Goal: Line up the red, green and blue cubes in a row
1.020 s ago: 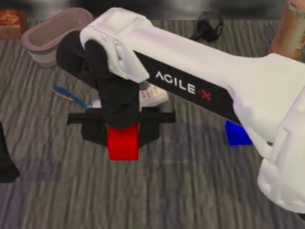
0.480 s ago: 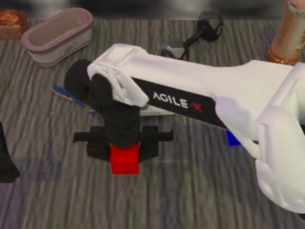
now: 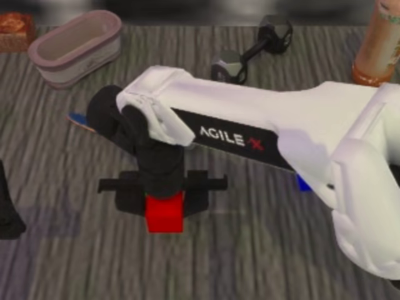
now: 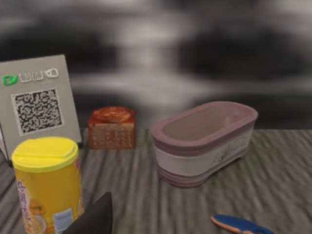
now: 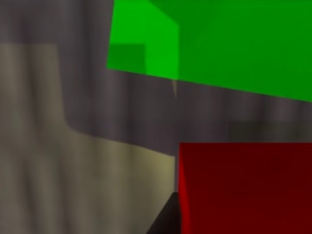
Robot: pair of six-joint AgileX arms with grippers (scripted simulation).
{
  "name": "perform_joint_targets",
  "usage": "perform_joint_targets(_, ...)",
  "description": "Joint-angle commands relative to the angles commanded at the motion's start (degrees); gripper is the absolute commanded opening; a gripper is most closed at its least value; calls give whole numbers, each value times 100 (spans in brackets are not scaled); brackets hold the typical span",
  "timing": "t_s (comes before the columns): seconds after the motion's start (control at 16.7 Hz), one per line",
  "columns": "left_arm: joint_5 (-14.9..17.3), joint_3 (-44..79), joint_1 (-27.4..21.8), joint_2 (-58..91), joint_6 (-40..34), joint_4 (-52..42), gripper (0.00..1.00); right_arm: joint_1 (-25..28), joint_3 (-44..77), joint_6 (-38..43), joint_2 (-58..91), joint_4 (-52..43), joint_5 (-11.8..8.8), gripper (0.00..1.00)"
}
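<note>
My right arm reaches across the table from the right. Its gripper [image 3: 164, 209] is shut on the red cube [image 3: 165, 215], which sits between the black fingers left of centre. In the right wrist view the red cube [image 5: 243, 190] is close against a dark finger [image 5: 168, 217], and the green cube [image 5: 234, 44] lies just beyond it on the table, a narrow gap between them. The gripper hides the green cube in the top view. Only a corner of the blue cube [image 3: 303, 183] shows under the right arm. My left arm [image 3: 7, 215] stays parked at the left edge.
A pink oval tub [image 3: 76, 47] and a brown box [image 3: 15, 30] stand at the back left. A dumbbell [image 3: 250, 53] lies at the back centre, an orange bottle [image 3: 378, 40] at the back right. A blue-handled tool [image 3: 80, 120] lies left of the gripper. A yellow can [image 4: 46, 180] and a QR card [image 4: 39, 105] show in the left wrist view.
My right gripper has carried the red cube toward the table's front edge and lower. The arm now covers more of the blue cube. The left arm has not moved.
</note>
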Motion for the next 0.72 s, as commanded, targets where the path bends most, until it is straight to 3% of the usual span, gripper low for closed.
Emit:
perform_joint_targets(0.66, 0, 0, 0, 0, 0, 0, 100, 0, 0, 0, 0, 0, 0, 98)
perform_joint_targets(0.72, 0, 0, 0, 0, 0, 0, 100, 0, 0, 0, 0, 0, 0, 100)
